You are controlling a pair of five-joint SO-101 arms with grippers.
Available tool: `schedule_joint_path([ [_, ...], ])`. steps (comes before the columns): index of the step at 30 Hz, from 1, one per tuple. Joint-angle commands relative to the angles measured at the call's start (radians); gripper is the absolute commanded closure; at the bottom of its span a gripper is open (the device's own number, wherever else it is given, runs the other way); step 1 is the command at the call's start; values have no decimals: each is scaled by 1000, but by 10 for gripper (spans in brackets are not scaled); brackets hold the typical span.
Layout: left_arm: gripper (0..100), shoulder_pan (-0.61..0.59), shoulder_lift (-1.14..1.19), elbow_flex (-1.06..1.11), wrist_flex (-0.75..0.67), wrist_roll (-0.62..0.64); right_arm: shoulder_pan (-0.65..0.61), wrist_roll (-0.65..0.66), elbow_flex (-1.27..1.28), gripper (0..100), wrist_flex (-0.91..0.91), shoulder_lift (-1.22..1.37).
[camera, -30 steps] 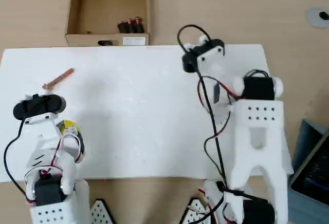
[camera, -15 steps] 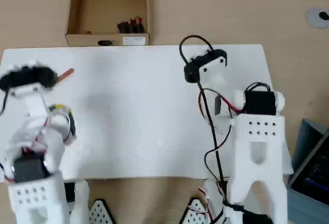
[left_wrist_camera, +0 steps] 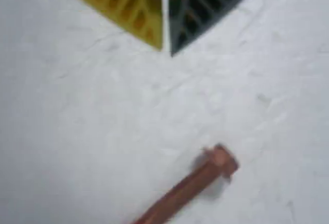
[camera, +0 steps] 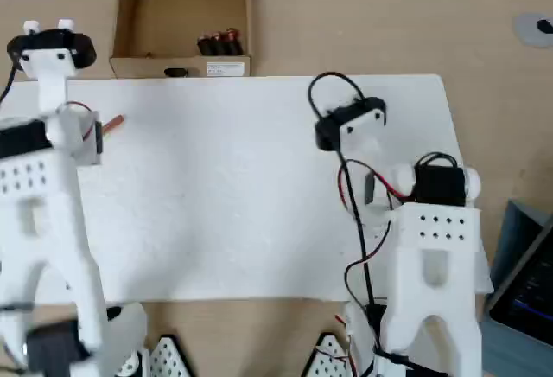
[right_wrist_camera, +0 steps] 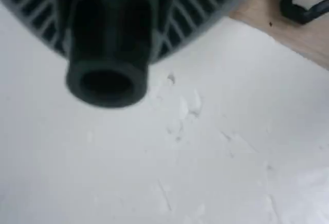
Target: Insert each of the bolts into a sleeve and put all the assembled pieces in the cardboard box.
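Over the last second the left arm has swept forward from the near edge of the white foam board (camera: 225, 204). Its left tool (left_wrist_camera: 165, 47) now hangs just above the copper-coloured hex-head bolt (left_wrist_camera: 194, 184), apart from it. The yellow and black jaws are pressed almost together and hold nothing. They will probably have to open before a pickup.

Meanwhile the right arm has drawn back slightly toward its base. Its right tool (right_wrist_camera: 110, 23) grips a black tubular sleeve (right_wrist_camera: 108, 80), open end out, above the board, well apart from the bolt.

Several dark assembled pieces (camera: 218, 44) lie in the brown cardboard box (camera: 130, 22) on the wooden tabletop (camera: 363, 31), so this looks like a late pairing.

From above, the left arm covers most of the bolt. The wrist view cuts off its shank.
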Motion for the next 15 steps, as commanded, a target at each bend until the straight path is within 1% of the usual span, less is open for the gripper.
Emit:
schedule_joint_path([
  [1, 994, -44, 166, -172, 64, -97, 47, -2, 10, 988, -15, -35],
  [6, 993, -77, 409, -400, 186, -299, 68, -3, 16, 988, -11, -33],
  [12, 993, -78, 654, -684, 252, -443, 68, -8, 16, 988, -8, -33],
  [15, 993, -75, 768, -815, 285, -540, 67, -8, 16, 988, 5, -31],
])
